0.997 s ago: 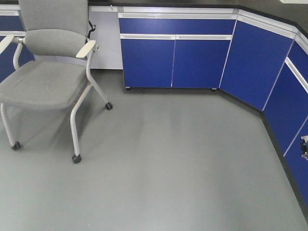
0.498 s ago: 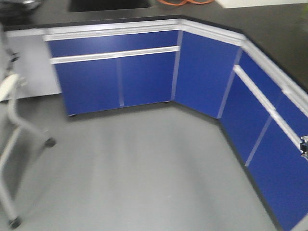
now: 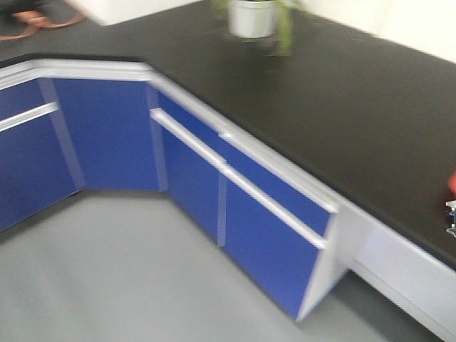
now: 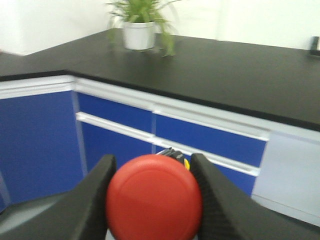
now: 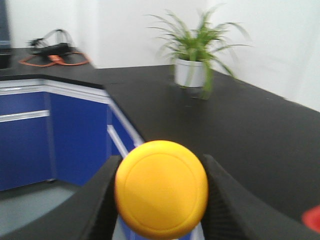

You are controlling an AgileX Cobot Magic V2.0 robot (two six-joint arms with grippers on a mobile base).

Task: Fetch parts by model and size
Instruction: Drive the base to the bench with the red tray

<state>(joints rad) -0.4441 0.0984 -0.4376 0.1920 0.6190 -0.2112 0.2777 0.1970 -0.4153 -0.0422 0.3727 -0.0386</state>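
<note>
Two switches, one per claw. The red switch [image 4: 154,197] sits in the left gripper [image 4: 152,165]. Its dark fingers [image 4: 95,195] are clenched on the cap from both sides. The yellow switch [image 5: 161,189] is in the right gripper [image 5: 162,162], grasped the same way, with a finger [image 5: 100,205] pressed to each flank.

Hidden:
- Each wrist cam sees only the round cap face-on. The bases are fully behind the caps.
- The red cap is cut off by the bottom of the frame.
- A small dark and yellow bit [image 4: 176,155] peeks over the red cap's top edge. I can't tell what it is.
- Neither gripper nor switch shows in the front cam, and that view is smeared.
- A red blob [image 5: 312,217] sits on the counter at the frame corner, clipped and unidentifiable. The front view shows the same sort of red smear [image 3: 452,182] at its right edge, above a silver metal bit [image 3: 450,217].

Surfaces:
- Both caps are smooth matte plastic domes. The yellow one has a faint concentric ring.
- The fingers are black and slightly glossy.

Surroundings:
- The countertop [image 3: 342,107] is flat matte black.
- Below it are blue cabinets [image 3: 107,135] with pale bar handles.
- The floor [image 3: 107,285] is grey.
- A potted plant [image 5: 192,70] in a white pot stands on the counter by the wall.
- An orange cable [image 5: 50,60] is coiled at the far left end, blurred.
</note>
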